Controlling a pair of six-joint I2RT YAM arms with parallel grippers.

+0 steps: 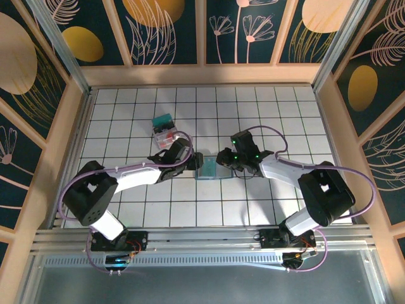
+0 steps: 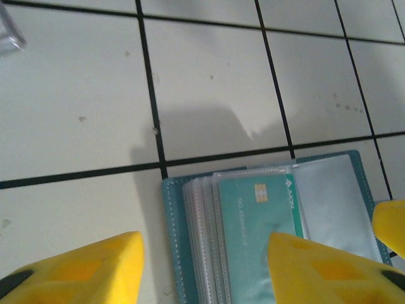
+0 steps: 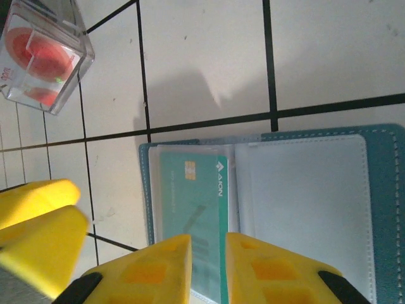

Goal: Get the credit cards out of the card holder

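The holder (image 1: 207, 170) lies open and flat mid-table between my two arms, with a teal card (image 3: 190, 196) in the clear pocket on its left half. The left gripper (image 2: 205, 240) has its jaws wide, one finger over bare tile and the other over the pocket stack. The right gripper (image 3: 209, 244) has its jaws only narrowly apart over the card's near end, and I can't make out anything pinched in them. I judge the step to be drawing this card out of its pocket. To do it well, I'd press the holder's left side down with my left so it can't slide. With my right I'd catch the card's free edge alone, not the pocket film, and pull straight along the pocket's opening. The box (image 3: 41, 57) with red pieces sits well apart.
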